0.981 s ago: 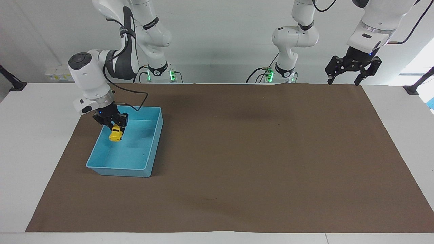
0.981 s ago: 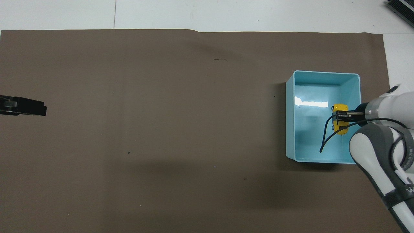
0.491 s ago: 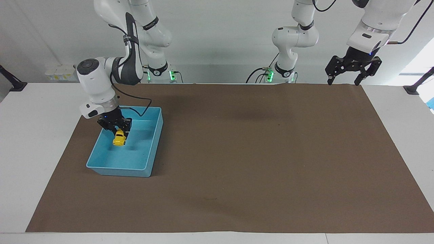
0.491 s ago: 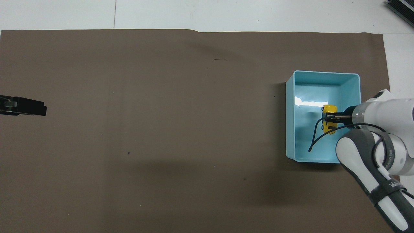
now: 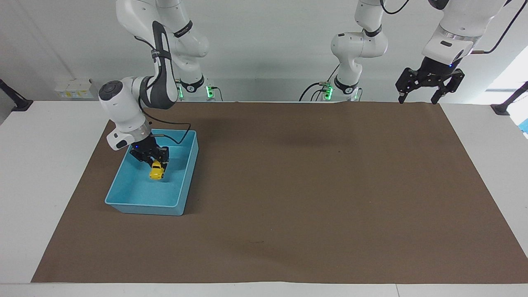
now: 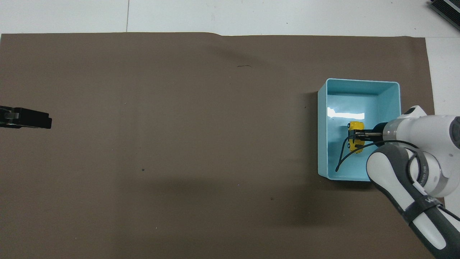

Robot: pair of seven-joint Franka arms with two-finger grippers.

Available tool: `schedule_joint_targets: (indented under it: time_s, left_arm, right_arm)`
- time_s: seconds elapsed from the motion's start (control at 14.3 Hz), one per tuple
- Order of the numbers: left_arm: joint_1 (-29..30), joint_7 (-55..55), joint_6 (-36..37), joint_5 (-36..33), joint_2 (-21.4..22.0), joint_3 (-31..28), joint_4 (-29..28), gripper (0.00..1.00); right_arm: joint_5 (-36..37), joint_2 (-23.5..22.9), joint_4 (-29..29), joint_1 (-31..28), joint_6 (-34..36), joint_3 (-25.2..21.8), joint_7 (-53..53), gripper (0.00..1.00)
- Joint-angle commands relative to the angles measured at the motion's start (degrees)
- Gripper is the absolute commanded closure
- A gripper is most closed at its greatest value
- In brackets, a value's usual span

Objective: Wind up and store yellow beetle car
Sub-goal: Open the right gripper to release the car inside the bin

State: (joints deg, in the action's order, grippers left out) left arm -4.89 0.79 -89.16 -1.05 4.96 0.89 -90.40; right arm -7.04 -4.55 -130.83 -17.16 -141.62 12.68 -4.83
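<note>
1. The right gripper (image 5: 156,166) was observed inside the outline of the blue bin (image 5: 186,176), reached in from the right arm's end of the table, and appears in the overhead view at (image 6: 355,135).
2. Its fingertips were found pressed against the yellow beetle car (image 5: 156,171), which was pinched between them and hung below the black fingers.
3. The car (image 6: 355,136) was located over the bin's floor, roughly at the middle of the bin (image 6: 322,126). Whether its wheels touched the floor could not be determined.
4. The bin was noted standing on the brown mat (image 5: 313,189) toward the right arm's end of the table, with no other contents seen in it.
5. A black cable (image 6: 343,160) was recorded looping from the right wrist across the bin's interior.
6. The left gripper (image 5: 416,99) was found raised over the mat, at the left arm's end of the table. Its fingers were spread apart and nothing was held; the arm was waiting.
7. In the overhead view, only the dark tip of the left gripper (image 6: 45,122) was visible at the frame's edge.
</note>
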Motion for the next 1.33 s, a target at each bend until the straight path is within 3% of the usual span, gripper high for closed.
schedule_joint_targets:
  time_s: [0.0, 0.07, 0.14, 0.21, 0.49, 0.91, 1.26]
  left_arm:
    - [0.5, 0.7, -0.4, 0.4, 1.2, 0.2, -1.2, 0.00]
    - [0.5, 0.7, -0.4, 0.4, 1.2, 0.2, -1.2, 0.00]
    - [0.6, 0.7, -0.4, 0.4, 1.2, 0.2, -1.2, 0.00]
    - [0.5, 0.7, -0.4, 0.4, 1.2, 0.2, -1.2, 0.00]
    - [0.5, 0.7, -0.4, 0.4, 1.2, 0.2, -1.1, 0.00]
    - [0.5, 0.7, -0.4, 0.4, 1.2, 0.2, -1.2, 0.00]
    - [0.6, 0.7, -0.4, 0.4, 1.2, 0.2, -1.2, 0.00]
  right_arm:
    - [-2.2, 0.6, -1.7, 0.3, -1.7, 0.6, -2.7, 1.00]
    - [-2.2, 0.5, -1.7, 0.6, -1.3, 0.6, -1.9, 0.81]
    - [-2.1, 0.5, -1.6, 1.5, -1.3, 0.5, -1.3, 0.11]
    - [-2.0, 0.5, -1.4, 1.6, -1.0, 0.5, -1.8, 0.00]
    - [-1.0, 1.2, 1.9, 1.3, 2.6, 0.4, -2.0, 0.00]
    - [8.7, 1.0, 12.8, 0.2, 16.0, -0.2, -0.9, 0.00]
    - [10.6, 0.6, 23.1, 1.9, 31.6, 0.5, 9.8, 0.00]
